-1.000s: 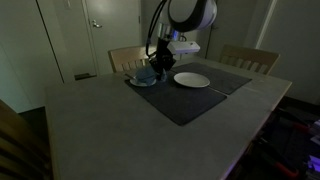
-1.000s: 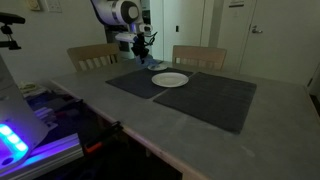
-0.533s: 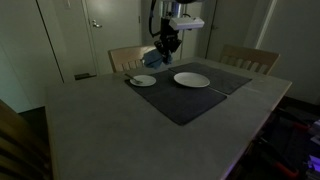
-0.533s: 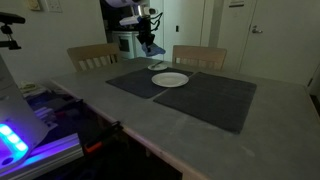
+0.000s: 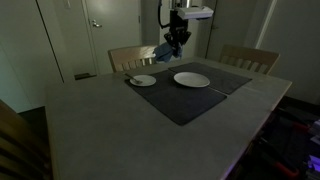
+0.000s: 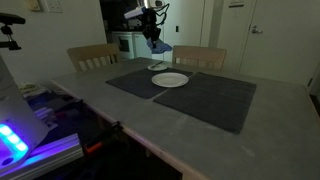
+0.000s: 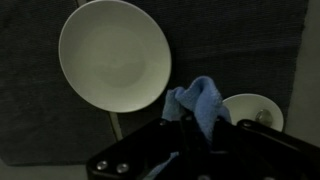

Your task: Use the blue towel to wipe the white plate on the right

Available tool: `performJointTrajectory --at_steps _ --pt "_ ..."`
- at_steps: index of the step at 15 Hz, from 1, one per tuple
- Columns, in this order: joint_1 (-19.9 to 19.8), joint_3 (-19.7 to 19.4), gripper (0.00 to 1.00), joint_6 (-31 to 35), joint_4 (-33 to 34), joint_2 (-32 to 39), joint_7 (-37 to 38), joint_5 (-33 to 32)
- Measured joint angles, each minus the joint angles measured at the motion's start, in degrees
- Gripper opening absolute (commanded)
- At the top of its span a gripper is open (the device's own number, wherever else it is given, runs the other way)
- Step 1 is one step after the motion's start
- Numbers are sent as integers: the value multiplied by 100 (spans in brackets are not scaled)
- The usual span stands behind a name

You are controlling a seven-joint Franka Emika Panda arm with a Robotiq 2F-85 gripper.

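In an exterior view the gripper (image 5: 173, 42) is hanging high over the far end of the table (image 5: 90, 125), clamped on the towel (image 5: 163, 51), which is dangling in the air, touching nothing else. Below it the small plate (image 5: 143, 80) and the big plate (image 5: 191, 79) are sitting apart on the dark mats (image 5: 180, 105). In an exterior view from another spot, the gripper (image 6: 153, 37) and towel (image 6: 160, 46) are showing above and behind the big plate (image 6: 170, 79), and here the small plate is showing behind it too. The wrist view is looking straight down: the towel (image 7: 200, 100) is bunching up between the dark fingers of the gripper (image 7: 195, 135), the big plate (image 7: 115, 55) is filling the upper left, bare and white, and the small plate (image 7: 255, 110) is peeking out just beside the towel.
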Motion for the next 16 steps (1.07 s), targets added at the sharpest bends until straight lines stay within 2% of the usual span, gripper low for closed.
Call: performJointTrajectory --at_steps 3,4,8,9,16 --pt "-196 -38 2 -143 -38 -78 1 -25" --pt "-271 -39 7 -162 -67 -102 0 7" --pt "-317 0 7 -158 -65 -94 0 3" --pt "-314 17 2 -158 -65 -94 1 3" --pt "-422 -65 2 -256 -62 -10 152 2"
